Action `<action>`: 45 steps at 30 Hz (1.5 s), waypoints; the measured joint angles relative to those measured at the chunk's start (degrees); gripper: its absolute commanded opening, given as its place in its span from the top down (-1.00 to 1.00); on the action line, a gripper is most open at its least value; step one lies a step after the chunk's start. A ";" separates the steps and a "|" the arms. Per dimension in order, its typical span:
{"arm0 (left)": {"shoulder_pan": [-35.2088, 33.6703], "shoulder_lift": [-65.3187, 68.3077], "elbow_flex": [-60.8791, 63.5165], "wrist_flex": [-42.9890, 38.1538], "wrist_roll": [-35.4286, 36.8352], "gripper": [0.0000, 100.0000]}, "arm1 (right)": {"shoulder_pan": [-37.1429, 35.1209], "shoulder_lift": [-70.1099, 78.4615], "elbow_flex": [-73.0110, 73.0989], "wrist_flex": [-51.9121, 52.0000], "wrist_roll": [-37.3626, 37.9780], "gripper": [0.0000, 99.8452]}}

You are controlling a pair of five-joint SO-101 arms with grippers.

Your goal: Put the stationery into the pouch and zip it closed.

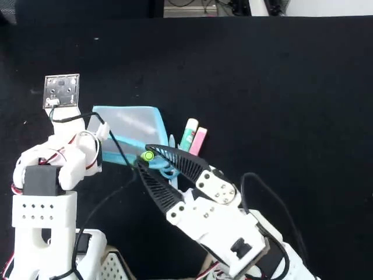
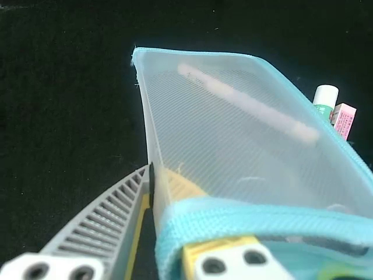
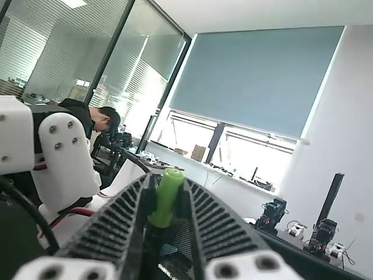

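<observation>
One blue mesh pouch point(image 1: 133, 123) lies on the black table point(image 1: 274, 76), over on the left arm's side. In the left wrist view a long pale stick point(image 2: 245, 105) shows through the mesh. I cannot tell what it is.

The left gripper point(image 1: 104, 139) holds the pouch by its near end. One grey ribbed finger point(image 2: 99, 233) is outside the mesh wall and the other finger, with yellow on it, is inside, so the wall is pinched between them. The left arm point(image 1: 44, 175) stands tall at the near left. It is bent over at the top, with its wrist pointing out toward the pouch.

Above the pouch's blue zip edge is a green pen point(image 1: 147, 156). The right gripper point(image 1: 143, 158) pinches it between two black ribbed fingers, and the pen's round end pokes out past them. In the right wrist view the pen point(image 3: 168, 186) sits tight in the middle with a finger pressed on each side. The right arm point(image 1: 233, 233) comes in high from the near right corner — stretched out on a slant toward the pouch.

Just to the right of the pouch, a glue stick point(image 1: 188, 134) and a pink eraser point(image 1: 198, 140) lie side by side on the table, close together. They are just past the right gripper's far finger.
</observation>
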 measured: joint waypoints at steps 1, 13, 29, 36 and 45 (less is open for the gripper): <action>0.00 -0.09 -0.09 0.00 0.09 0.94 | 0.09 0.00 -0.62 0.00 0.00 0.98; 0.00 -0.09 -0.09 0.00 0.09 0.94 | 0.09 0.00 2.02 0.97 0.09 0.98; 0.00 -0.09 -0.09 0.00 0.09 0.94 | 7.21 0.00 12.57 4.48 -6.68 0.55; 0.00 -0.09 -0.09 0.00 0.09 0.94 | 7.65 0.00 0.09 23.03 -16.18 0.56; 0.00 -0.09 -0.09 0.00 0.09 0.94 | 9.93 0.00 -13.01 30.51 -16.62 0.56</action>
